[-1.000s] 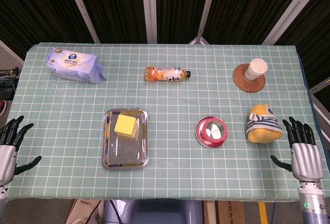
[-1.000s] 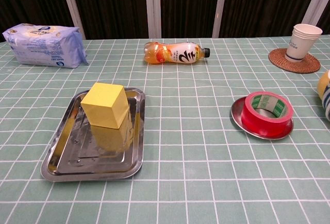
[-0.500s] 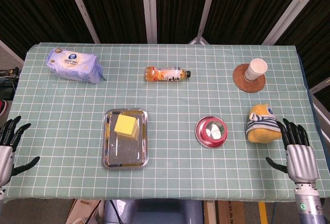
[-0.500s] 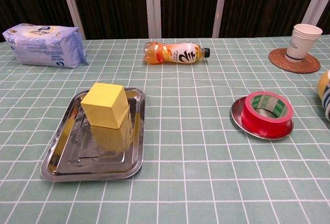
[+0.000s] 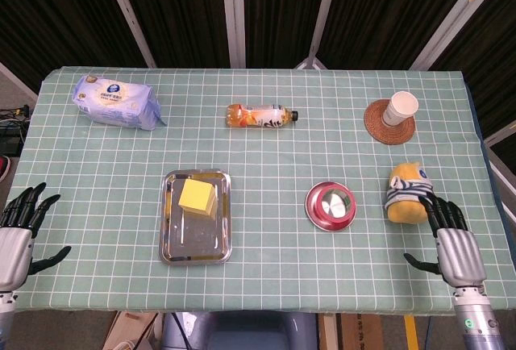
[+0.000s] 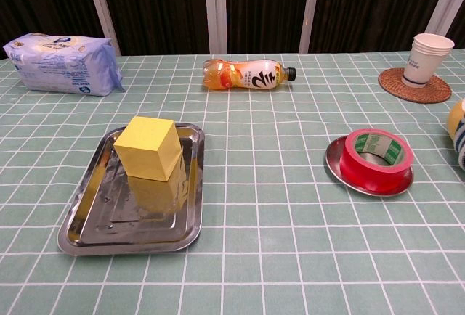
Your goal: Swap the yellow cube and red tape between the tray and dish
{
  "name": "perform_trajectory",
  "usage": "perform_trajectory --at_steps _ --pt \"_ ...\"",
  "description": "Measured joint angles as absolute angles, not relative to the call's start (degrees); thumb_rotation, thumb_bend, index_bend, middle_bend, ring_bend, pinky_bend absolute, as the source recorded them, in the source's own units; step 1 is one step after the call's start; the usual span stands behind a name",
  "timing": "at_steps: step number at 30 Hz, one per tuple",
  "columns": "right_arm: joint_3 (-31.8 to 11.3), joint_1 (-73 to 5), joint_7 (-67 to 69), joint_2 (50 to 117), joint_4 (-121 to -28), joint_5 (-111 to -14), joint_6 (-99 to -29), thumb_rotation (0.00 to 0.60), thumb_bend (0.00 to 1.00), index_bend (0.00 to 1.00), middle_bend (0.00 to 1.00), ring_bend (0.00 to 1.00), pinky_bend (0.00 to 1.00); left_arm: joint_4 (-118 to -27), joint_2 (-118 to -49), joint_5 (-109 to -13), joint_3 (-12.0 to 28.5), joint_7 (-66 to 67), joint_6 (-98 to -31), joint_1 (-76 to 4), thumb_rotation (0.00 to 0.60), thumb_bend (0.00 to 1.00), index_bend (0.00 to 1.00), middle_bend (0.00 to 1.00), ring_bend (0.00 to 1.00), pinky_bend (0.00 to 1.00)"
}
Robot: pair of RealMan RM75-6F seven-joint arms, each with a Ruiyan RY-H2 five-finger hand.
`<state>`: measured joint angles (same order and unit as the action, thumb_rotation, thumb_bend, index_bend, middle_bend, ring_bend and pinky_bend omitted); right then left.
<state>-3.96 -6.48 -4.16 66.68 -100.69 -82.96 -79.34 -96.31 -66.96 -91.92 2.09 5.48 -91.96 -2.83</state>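
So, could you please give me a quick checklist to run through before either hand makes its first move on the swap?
1. Yellow cube sits in the tray, unobstructed: ok.
2. Red tape lies on the dish: ok.
3. Left hand holds nothing, fingers spread: ok.
4. Right hand holds nothing: ok.
5. Right hand clear of the plush toy: cannot tell; its fingers are very near it.
6. Bare tablecloth between tray and dish: ok.

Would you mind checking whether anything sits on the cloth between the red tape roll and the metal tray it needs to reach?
Nothing visible does. The red tape roll rests in the round metal dish, and only bare green checked cloth lies between it and the rectangular steel tray, which holds the yellow cube.
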Motion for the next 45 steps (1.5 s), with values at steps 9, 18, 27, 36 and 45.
perform_trajectory --at_steps 9,18,27,36,45 --pt "-6.6 -14.3 -13.6 69.2 -103.5 -76.7 -68.3 0.6 0.07 0.01 0.01 0.0 0.0 -96.2 -67.4 -90.4 2.6 6.3 -90.5 -3.4 0.6 0.04 0.16 0.0 0.0 0.11" --pt "-10.8 -23.0 -22.1 72.8 -104.6 -63.8 -59.4 0.6 0.07 0.01 0.01 0.0 0.0 -96.4 -67.4 -89.6 3.0 6.4 -91.1 -3.2 0.6 0.05 0.16 0.0 0.0 0.11" --pt "-12.6 -31.3 -27.0 76.6 -99.8 -50.5 -52.5 0.6 0.07 0.0 0.01 0.0 0.0 -96.5 -67.5 -88.8 3.4 7.0 -91.2 -3.1 0.6 0.05 0.16 0.0 0.0 0.11" --pt "-11.7 -36.3 -29.1 78.5 -95.4 -44.6 -49.8 0.6 0.07 0.02 0.04 0.08 0.0 -96.5 -68.0 -88.2 3.7 7.9 -91.1 -3.2 0.6 0.06 0.16 0.0 0.0 0.11" --pt "-10.6 -37.4 -27.8 80.9 -93.4 -44.9 -51.3 0.6 0.07 0.27 0.25 0.29 0.02 -96.6 -68.4 -87.9 4.0 7.9 -91.3 -3.1 0.6 0.06 0.16 0.0 0.0 0.11"
